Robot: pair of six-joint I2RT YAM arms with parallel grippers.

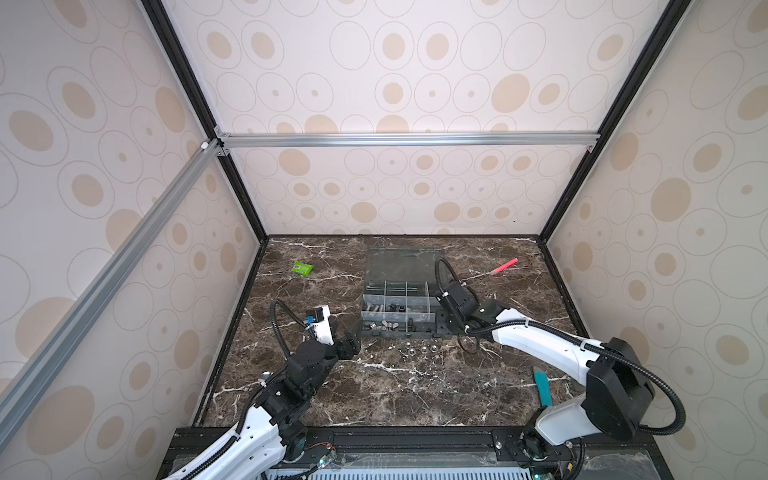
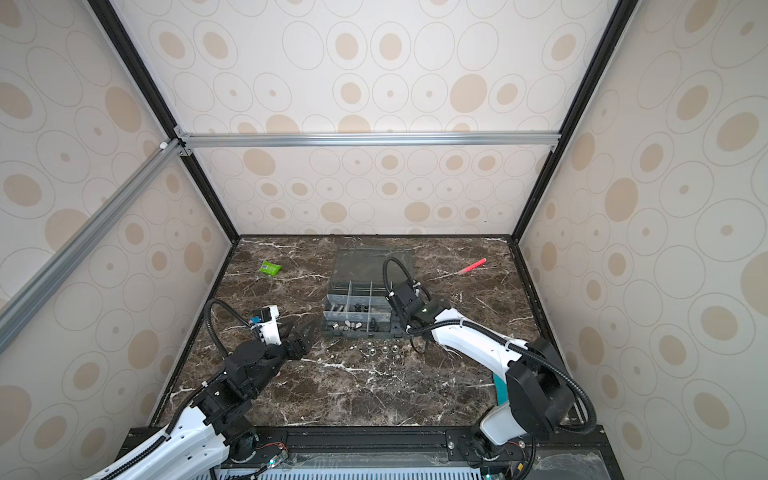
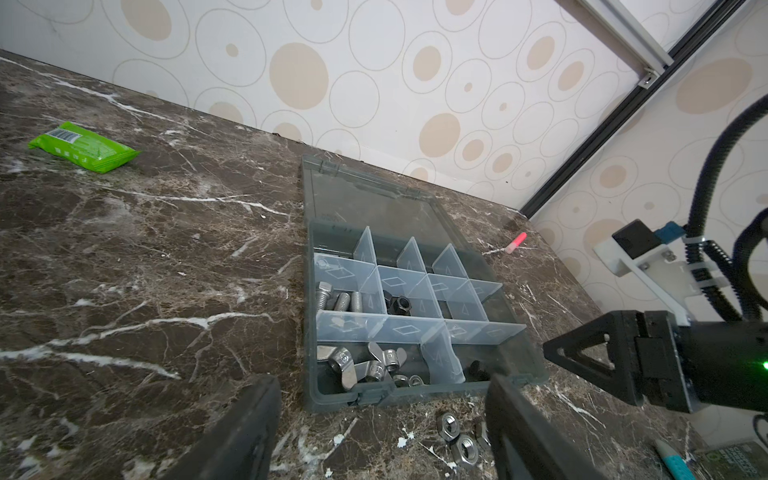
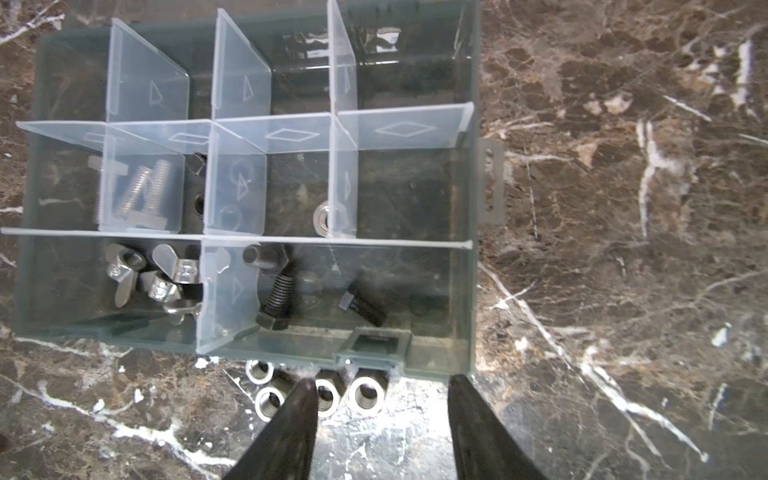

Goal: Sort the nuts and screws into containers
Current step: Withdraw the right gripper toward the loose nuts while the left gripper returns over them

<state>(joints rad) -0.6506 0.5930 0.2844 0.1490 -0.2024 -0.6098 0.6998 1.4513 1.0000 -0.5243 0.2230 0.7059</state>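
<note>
Only the right wrist view shows clearly the black screws [image 4: 277, 297] inside the containers [image 4: 473, 291] — loose nuts [image 4: 269, 402] lie on the tabletop [image 4: 623, 249], just beside the released, empty right pincer [image 4: 382, 380]; left pincer [image 3: 380, 378] released too.

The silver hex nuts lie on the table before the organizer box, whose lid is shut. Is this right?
No. The lid lies open behind the organizer box, as the left wrist view shows. The hex nuts do lie in front.
</note>
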